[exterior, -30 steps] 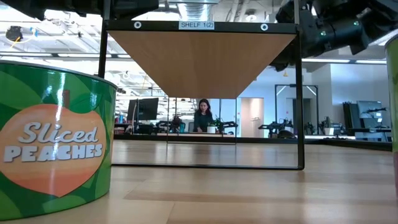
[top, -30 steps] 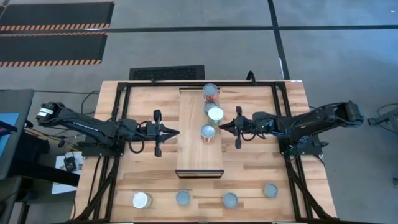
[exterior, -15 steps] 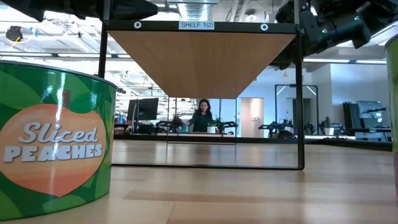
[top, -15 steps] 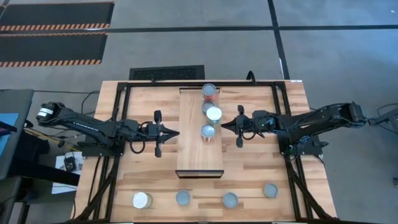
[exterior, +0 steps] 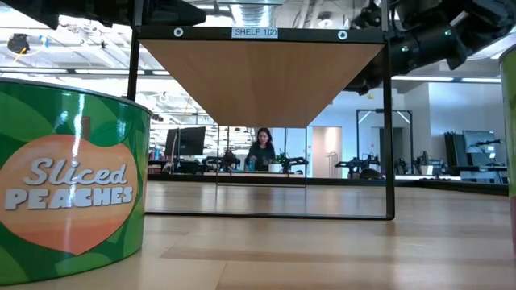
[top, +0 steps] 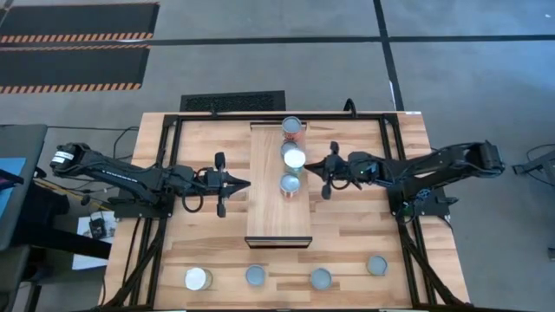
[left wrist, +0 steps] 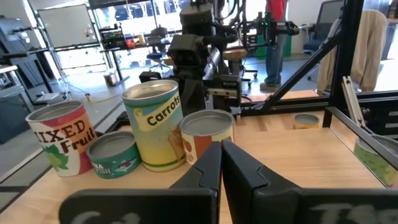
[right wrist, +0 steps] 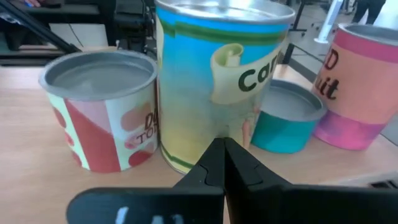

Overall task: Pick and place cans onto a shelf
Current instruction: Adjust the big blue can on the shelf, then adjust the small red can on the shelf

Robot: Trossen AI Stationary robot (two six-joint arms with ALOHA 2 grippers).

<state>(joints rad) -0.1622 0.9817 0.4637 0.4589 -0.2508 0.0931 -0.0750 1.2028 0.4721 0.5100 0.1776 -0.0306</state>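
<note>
Four cans sit on the shelf, carrots can among them, four more wait on the tabletop beyond its near end; right gripper and left gripper, fingers closed empty, flank the shelf

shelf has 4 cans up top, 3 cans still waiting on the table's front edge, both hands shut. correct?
Not quite: the high view shows four cans along the table's front edge, not three, the leftmost white-topped. The rest holds: the left wrist view shows four cans on the shelf, and both the left hand and right hand are shut.
</note>
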